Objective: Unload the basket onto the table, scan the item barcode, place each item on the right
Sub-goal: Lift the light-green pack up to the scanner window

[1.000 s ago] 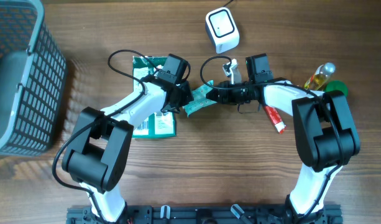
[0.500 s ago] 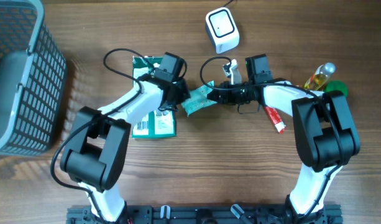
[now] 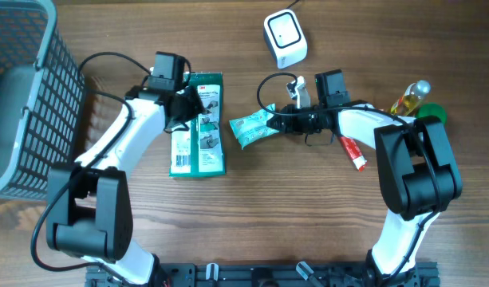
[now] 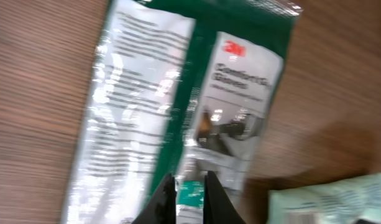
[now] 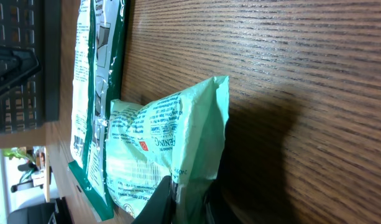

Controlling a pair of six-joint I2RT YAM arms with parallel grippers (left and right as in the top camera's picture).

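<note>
Packet [image 5: 171, 134] pinched by right gripper [image 5: 187, 194]; overhead alone shows scanner [image 3: 285, 38]

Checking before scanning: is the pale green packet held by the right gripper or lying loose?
Held: the right gripper is shut on the pale green packet at its edge.

left end effector [image 4: 189, 182] closed, right end effector [image 5: 188, 189] clamped

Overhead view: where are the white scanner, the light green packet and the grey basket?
white scanner [image 3: 285, 37], overhead view, middle of its top face.
light green packet [image 3: 249, 130], overhead view, centre of the wrapper.
grey basket [image 3: 62, 104], overhead view, on its mesh side wall.
</note>
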